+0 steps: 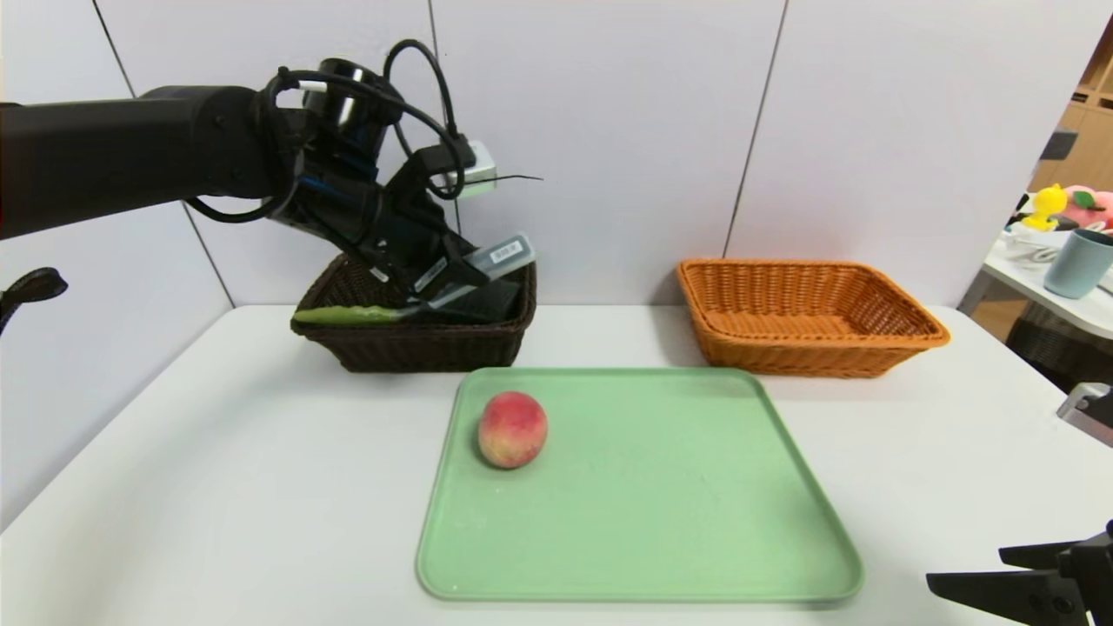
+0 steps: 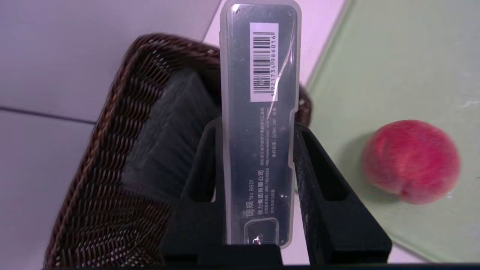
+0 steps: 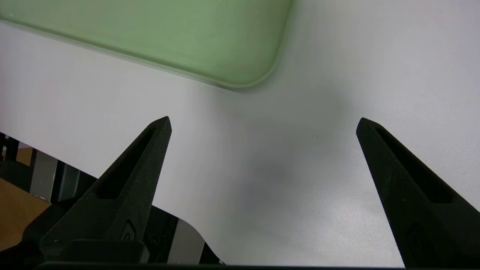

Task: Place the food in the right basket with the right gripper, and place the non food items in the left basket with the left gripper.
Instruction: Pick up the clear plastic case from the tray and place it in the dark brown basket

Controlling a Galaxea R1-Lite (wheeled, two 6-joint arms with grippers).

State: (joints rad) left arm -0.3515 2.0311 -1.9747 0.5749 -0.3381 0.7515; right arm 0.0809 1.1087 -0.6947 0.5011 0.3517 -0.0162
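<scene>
Grey case (image 2: 258, 142) clamped (left gripper (image 2: 258, 131)) — over dark basket (image 2: 112, 150)

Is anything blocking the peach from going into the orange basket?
Nothing visible does. The peach sits alone on the green tray, and the orange basket behind the tray looks empty. The right gripper waits open nearby.

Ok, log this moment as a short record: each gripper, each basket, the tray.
left gripper: jaws shut on slim grey translucent case with barcode label, above dark brown woven wicker basket
dark basket contents: black-bristled brush with green handle
right gripper: jaws open, empty, low over white table at its near right corner
orange-tan woven wicker basket: nothing visible inside
pale green rectangular tray: pinkish-red round peach only
</scene>
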